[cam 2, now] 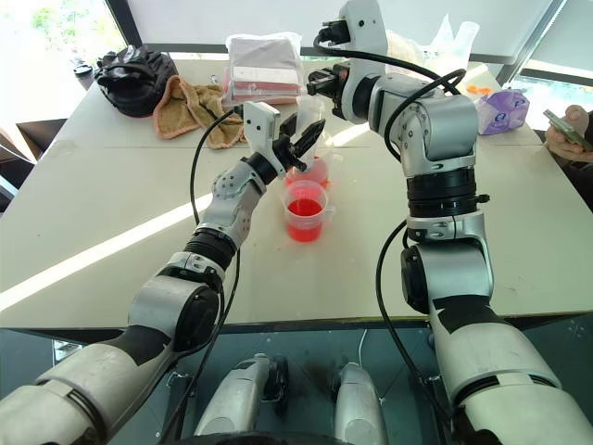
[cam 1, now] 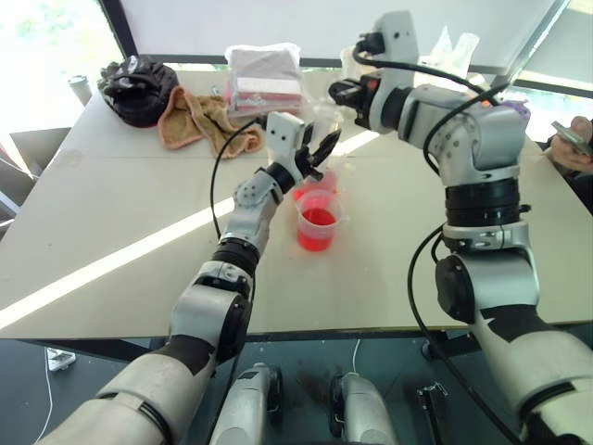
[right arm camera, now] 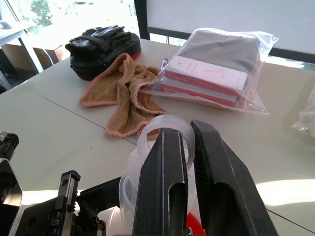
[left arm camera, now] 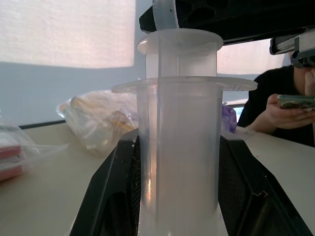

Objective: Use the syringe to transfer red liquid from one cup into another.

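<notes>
The clear syringe (left arm camera: 178, 105) stands upright over two cups, its barrel clamped between my left gripper's (left arm camera: 177, 147) black fingers (left arm camera: 115, 196). My right gripper (right arm camera: 189, 130) reaches in level from above and is shut on the upright ring above the disc at the top of the whitish plunger (right arm camera: 162, 129). A clear cup (cam 1: 318, 222) holding red liquid (cam 1: 317, 219) sits on the table right below the syringe. A second cup (cam 1: 320, 185) with some red in it stands just behind, partly hidden by my left gripper (cam 1: 310, 153). The syringe's tip is hidden.
A tan towel (cam 1: 195, 116), a black bag (cam 1: 139, 88) and a plastic bag of red and white boxes (cam 1: 264, 79) lie at the table's far side. A person holding a phone (cam 1: 570, 137) sits at the right edge. A purple packet (cam 2: 505, 107) lies far right.
</notes>
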`<state>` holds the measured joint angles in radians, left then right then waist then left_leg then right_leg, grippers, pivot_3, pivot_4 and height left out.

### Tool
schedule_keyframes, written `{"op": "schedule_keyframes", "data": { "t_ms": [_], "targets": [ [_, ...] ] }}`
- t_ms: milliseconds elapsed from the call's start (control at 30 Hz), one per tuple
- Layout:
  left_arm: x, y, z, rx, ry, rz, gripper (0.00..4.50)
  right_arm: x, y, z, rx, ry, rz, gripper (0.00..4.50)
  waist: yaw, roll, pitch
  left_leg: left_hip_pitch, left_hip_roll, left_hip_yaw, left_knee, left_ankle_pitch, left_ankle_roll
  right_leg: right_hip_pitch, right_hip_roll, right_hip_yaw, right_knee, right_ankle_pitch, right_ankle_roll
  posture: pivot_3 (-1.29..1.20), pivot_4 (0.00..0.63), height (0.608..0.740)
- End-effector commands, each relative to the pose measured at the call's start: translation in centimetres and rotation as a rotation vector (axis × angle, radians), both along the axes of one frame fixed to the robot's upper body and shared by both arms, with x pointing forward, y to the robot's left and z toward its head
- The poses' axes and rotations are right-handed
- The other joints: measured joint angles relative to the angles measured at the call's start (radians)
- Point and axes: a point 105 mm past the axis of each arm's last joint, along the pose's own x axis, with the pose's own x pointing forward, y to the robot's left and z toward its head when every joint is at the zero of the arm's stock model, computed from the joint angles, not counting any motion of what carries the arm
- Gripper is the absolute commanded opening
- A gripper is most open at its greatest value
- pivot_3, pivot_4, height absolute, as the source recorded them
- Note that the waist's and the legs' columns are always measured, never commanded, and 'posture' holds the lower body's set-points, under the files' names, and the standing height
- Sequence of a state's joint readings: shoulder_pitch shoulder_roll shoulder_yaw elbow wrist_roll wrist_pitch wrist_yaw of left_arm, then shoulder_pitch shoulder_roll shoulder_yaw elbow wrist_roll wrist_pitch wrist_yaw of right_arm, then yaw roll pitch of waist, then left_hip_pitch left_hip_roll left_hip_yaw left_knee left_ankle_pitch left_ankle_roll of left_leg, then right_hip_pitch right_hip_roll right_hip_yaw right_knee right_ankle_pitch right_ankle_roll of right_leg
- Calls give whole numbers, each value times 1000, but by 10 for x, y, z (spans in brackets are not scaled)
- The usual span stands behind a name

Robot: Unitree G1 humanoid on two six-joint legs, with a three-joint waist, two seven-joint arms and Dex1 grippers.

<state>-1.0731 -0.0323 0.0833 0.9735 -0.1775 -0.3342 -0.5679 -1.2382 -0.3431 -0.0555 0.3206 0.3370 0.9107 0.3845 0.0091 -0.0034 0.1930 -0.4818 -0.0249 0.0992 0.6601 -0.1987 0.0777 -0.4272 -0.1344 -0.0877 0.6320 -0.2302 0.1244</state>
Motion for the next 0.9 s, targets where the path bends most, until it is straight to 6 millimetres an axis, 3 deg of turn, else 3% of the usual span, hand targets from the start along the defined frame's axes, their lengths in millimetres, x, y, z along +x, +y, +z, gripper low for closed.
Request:
{"op": "schedule_keyframes", "data": {
  "t_ms": [33,600,700,867,900],
  "targets": [
    [-6,-11,-9,37,5,-45,1461,-14,-14,62,69,-211,-25,32,0,0,0,0,0,0,0,0,0,0,0,0,0,0,0,0,150,740],
    [-6,-11,-6,38,-2,-48,1461,-14,-9,52,42,-158,4,32,1,0,0,0,0,0,0,-1,-1,0,0,0,0,0,0,0,150,740],
    [-6,-9,-2,33,-14,-40,1461,-14,-10,46,24,-128,1,1129,1,0,0,0,0,0,0,-1,-1,0,0,0,0,0,0,0,150,740],
    [-4,-6,4,20,-28,-21,1461,-17,-10,37,-31,-102,8,3522,1,0,0,0,0,0,0,-1,-1,0,0,0,0,0,0,0,150,740],
    [-3,-5,5,17,-30,-17,1461,-18,-11,36,-37,-98,10,3522,0,0,0,0,0,0,0,-1,-1,0,0,0,0,0,0,0,150,740]
  ]
}}
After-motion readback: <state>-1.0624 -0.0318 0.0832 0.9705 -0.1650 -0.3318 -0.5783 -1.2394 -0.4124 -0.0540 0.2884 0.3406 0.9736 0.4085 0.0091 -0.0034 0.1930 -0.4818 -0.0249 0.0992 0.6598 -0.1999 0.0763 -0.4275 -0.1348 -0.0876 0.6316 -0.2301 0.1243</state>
